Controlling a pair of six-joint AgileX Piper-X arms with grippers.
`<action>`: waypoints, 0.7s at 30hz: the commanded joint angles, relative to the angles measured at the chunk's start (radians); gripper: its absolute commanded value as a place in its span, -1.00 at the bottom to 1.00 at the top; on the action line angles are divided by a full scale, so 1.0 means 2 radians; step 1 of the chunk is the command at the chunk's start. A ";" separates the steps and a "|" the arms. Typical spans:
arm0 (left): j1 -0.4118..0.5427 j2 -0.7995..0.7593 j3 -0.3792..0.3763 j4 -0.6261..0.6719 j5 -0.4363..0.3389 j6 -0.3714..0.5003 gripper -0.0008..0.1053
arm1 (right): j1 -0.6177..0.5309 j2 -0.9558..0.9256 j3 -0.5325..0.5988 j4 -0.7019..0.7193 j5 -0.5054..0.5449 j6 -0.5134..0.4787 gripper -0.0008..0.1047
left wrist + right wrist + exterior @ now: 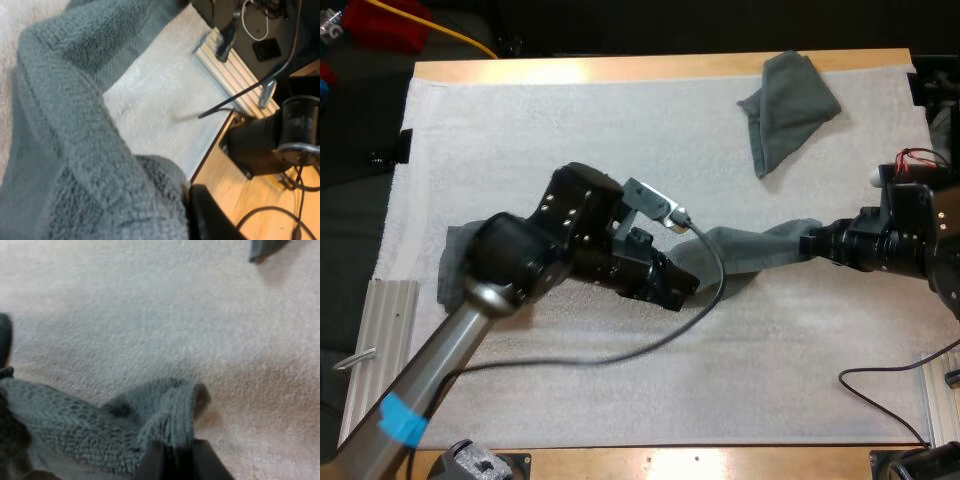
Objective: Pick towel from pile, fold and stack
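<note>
A dark grey-green towel point(752, 250) is held stretched in the air above the middle of the white mat point(620, 140). My right gripper point(810, 243) is shut on its right end; in the right wrist view the fingers point(150, 462) pinch a folded edge of the towel point(172, 412). My left gripper point(685, 285) is at the towel's left part, shut on it. The towel point(75, 150) drapes over it in the left wrist view, beside one black finger point(207, 215). More grey cloth point(450, 270) shows under my left arm. A second, crumpled towel point(785, 105) lies at the far right.
Ribbed metal rails flank the mat at the left point(380, 340) and right point(940, 395) front corners. The left wrist view shows one rail point(235, 75) and a black arm base point(270, 145) on the wooden table edge.
</note>
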 commanded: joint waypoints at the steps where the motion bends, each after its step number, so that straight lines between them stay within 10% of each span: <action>1: 0.000 -0.009 -0.004 0.006 -0.003 0.004 -0.98 | 0.006 -0.004 -0.015 0.009 0.003 -0.005 -0.96; 21: 0.041 -0.058 -0.003 0.133 0.040 0.027 -0.98 | 0.127 -0.038 -0.070 0.161 0.158 0.011 -0.96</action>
